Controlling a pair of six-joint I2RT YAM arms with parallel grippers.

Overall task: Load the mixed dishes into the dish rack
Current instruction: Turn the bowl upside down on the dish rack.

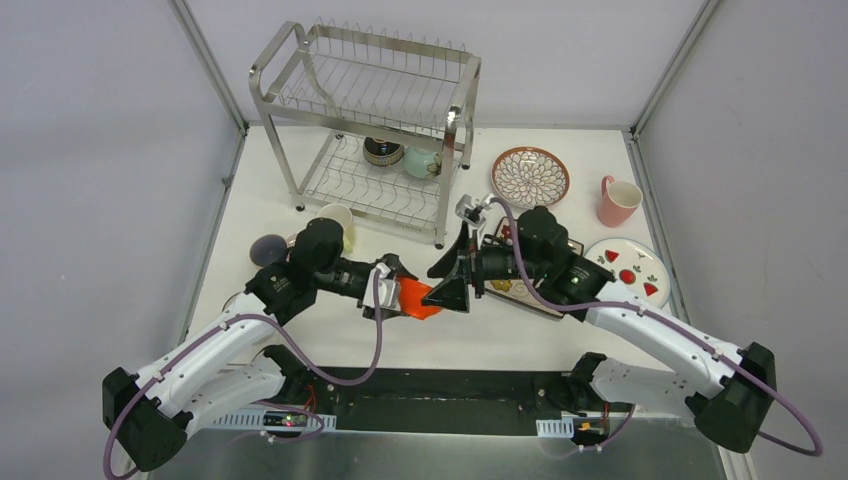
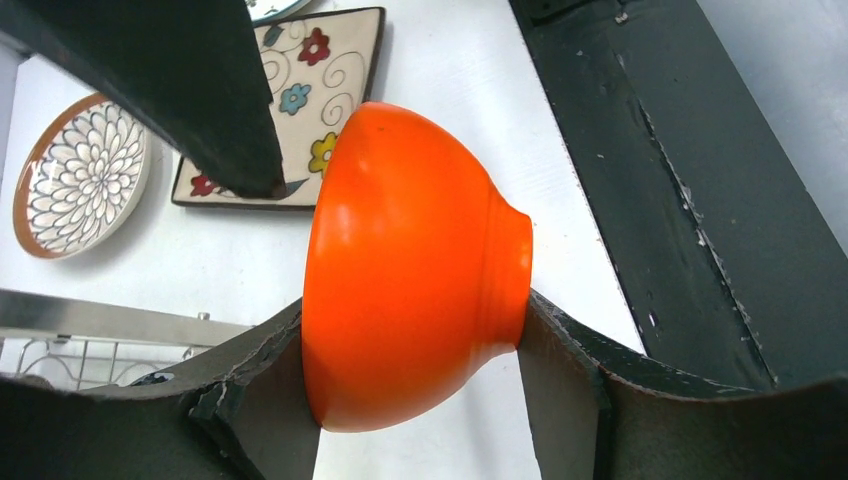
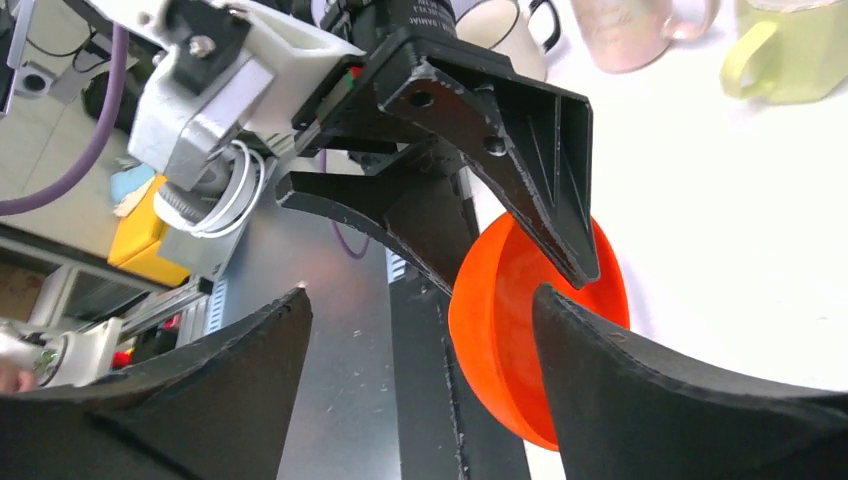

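An orange bowl [image 1: 418,298] hangs on its side above the table's near middle, with my left gripper [image 1: 403,293] shut on it. In the left wrist view the bowl [image 2: 410,260] sits between the fingers, rim against one, foot against the other. My right gripper [image 1: 436,284] faces it from the right and stands open. In the right wrist view the bowl's [image 3: 500,330] rim lies between those spread jaws without being pinched. The dish rack [image 1: 370,110] stands at the back left, with a dark bowl [image 1: 383,150] and a mint bowl [image 1: 422,162] on its lower shelf.
A petal-pattern plate [image 1: 530,177], a pink mug [image 1: 618,200] and a white red-marked plate [image 1: 627,268] lie on the right. The square floral plate [image 2: 320,90] sits under my right arm. A yellow-green mug [image 1: 340,222] and another mug [image 1: 268,248] stand behind my left arm.
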